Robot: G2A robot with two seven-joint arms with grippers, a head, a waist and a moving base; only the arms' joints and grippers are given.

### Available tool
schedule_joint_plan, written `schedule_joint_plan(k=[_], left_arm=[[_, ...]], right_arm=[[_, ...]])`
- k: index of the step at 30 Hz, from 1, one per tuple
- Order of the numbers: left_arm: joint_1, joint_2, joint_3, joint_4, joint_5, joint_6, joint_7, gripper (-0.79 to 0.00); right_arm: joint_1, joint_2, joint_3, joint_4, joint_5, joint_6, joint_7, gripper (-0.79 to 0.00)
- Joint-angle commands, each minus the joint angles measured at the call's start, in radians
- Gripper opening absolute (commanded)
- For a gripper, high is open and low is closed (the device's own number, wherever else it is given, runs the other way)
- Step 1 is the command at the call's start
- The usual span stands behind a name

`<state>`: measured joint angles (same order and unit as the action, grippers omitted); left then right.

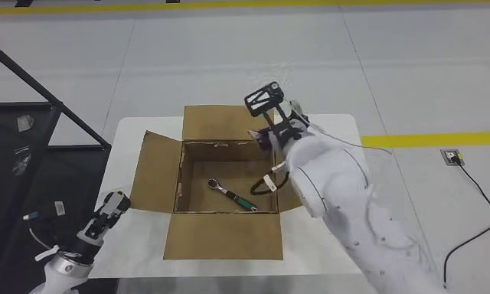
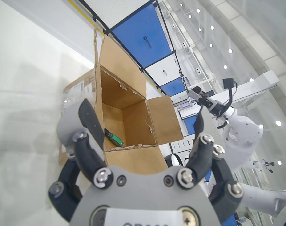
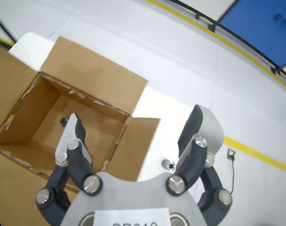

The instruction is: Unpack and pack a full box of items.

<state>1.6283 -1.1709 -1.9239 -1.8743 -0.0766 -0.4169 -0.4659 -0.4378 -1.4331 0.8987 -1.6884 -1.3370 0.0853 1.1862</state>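
Observation:
An open cardboard box [image 1: 230, 145] stands on the white table [image 1: 337, 129], flaps spread. Inside lies a ratchet wrench [image 1: 231, 194] with a green handle [image 2: 115, 139]; its head [image 3: 63, 120] rests on the box floor. My right gripper [image 3: 135, 118] hangs open above the box's far right corner [image 1: 276, 124], holding nothing. A small silver socket [image 3: 168, 165] sits on the table just right of the box, below that gripper. My left gripper [image 2: 143, 114] is open and empty, low off the table's near left corner [image 1: 115, 204], facing the box.
A black frame and dark cloth [image 1: 31, 141] stand left of the table. On the floor to the right are a yellow line [image 1: 429, 139] and a socket outlet with a cable [image 1: 452, 156]. Bare white table surrounds the box.

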Motion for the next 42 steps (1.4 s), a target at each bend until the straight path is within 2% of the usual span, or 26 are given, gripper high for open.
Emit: schedule_joint_plan(k=[1, 6, 10, 16, 22, 29, 42], left_arm=[[0.008, 0.001, -0.018, 0.010, -0.021, -0.006, 0.002, 0.000], [0.027, 0.003, -0.062, 0.034, -0.074, -0.025, -0.001, 0.000], [0.027, 0.006, -0.082, 0.056, -0.103, -0.031, -0.016, 0.000], [0.010, 0.010, -0.083, 0.076, -0.110, -0.026, -0.041, 0.000], [-0.021, 0.015, -0.062, 0.081, -0.065, -0.007, -0.055, 0.000], [-0.035, 0.018, -0.038, 0.075, -0.035, 0.002, -0.061, 0.000], [-0.035, 0.018, -0.038, 0.075, -0.035, 0.002, -0.061, 0.000]], right_arm=[[0.127, -0.036, -0.093, 0.170, 0.102, -0.041, 0.012, 0.000], [0.321, -0.155, -0.287, 0.559, 0.366, -0.155, -0.007, 0.000], [0.396, -0.254, -0.387, 0.821, 0.532, -0.259, -0.068, 0.000], [0.433, -0.383, -0.472, 1.109, 0.648, -0.357, -0.144, 0.000], [0.426, -0.473, -0.503, 1.311, 0.693, -0.400, -0.198, 0.000], [0.409, -0.529, -0.507, 1.452, 0.708, -0.415, -0.240, 0.000], [0.409, -0.529, -0.507, 1.452, 0.708, -0.415, -0.240, 0.000]])
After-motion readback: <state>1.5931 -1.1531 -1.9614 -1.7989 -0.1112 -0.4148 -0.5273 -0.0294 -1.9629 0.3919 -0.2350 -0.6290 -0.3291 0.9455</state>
